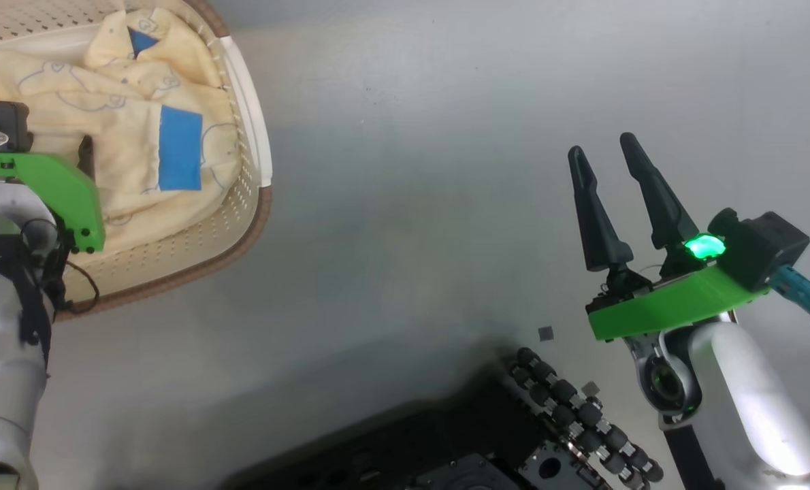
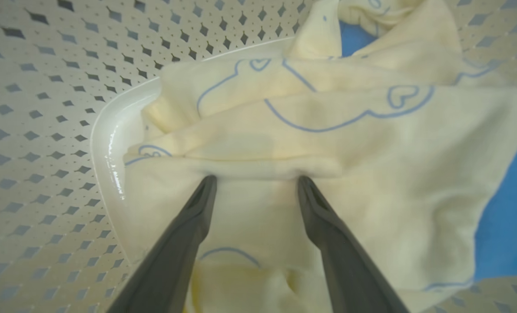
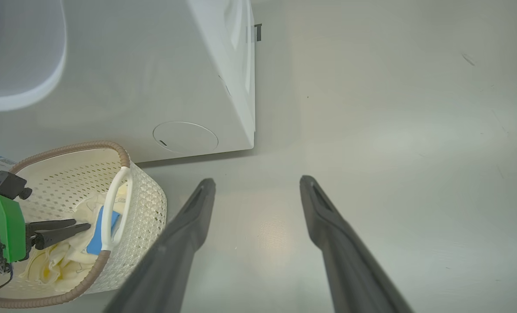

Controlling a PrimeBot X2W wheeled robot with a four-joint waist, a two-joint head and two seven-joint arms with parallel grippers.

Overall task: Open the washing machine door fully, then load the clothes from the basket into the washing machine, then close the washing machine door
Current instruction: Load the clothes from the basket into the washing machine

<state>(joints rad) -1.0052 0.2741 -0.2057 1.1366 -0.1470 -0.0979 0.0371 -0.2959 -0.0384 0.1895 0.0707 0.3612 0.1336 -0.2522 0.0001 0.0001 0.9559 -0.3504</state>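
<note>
The cream-white basket [image 1: 252, 143] sits on the floor at the upper left, holding the pale yellow clothes [image 1: 139, 102] with a bright blue patch. My left gripper [image 2: 256, 182] reaches down into it, open. Its fingertips [image 2: 208, 184] press against a fold of the clothes [image 2: 328, 143] without closing on it. The right wrist view shows the basket [image 3: 145, 204] in front of the white washing machine [image 3: 154, 78], with my left gripper [image 3: 82, 226] inside it. My right gripper [image 1: 602, 146] hovers open over bare floor. A pale rounded shape at that view's upper left may be the washing machine door; I cannot tell.
My own base, with a row of black rollers [image 1: 568, 408], fills the bottom middle of the head view. A small dark square [image 1: 546, 332] lies on the grey floor near it. A round cap [image 3: 184, 137] sits low on the washer's front.
</note>
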